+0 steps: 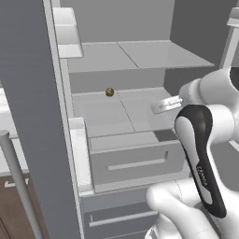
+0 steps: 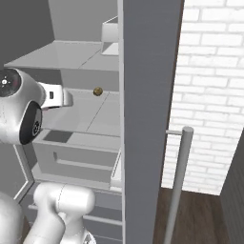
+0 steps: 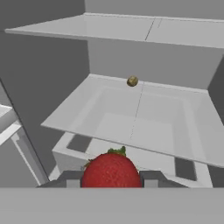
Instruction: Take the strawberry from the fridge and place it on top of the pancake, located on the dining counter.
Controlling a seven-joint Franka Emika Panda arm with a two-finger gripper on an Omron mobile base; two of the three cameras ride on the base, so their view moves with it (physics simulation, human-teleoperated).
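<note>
So the claw (image 3: 111, 181) is clamped on the strawberry (image 3: 111, 169) right now. In the hand view the red berry sits snug between the two dark fingertips (image 3: 72, 178) with its green leaf cap poking up on top, so it looks like a solid grip. The whole thing is hanging just in front of the fridge (image 1: 28, 116), about level with the middle shelf (image 3: 131, 118), and the berry isn't touching the shelf at all. There's a small brownish ball (image 3: 132, 81) way at the back of that same shelf, well apart from the claw, and it's not part of the job. Since the berry is already in the claw, what matters next is getting out. The open side of the fridge is behind the hand, so I'd guess it has to pull straight back between the two doors before swinging off toward the pancake.
</note>
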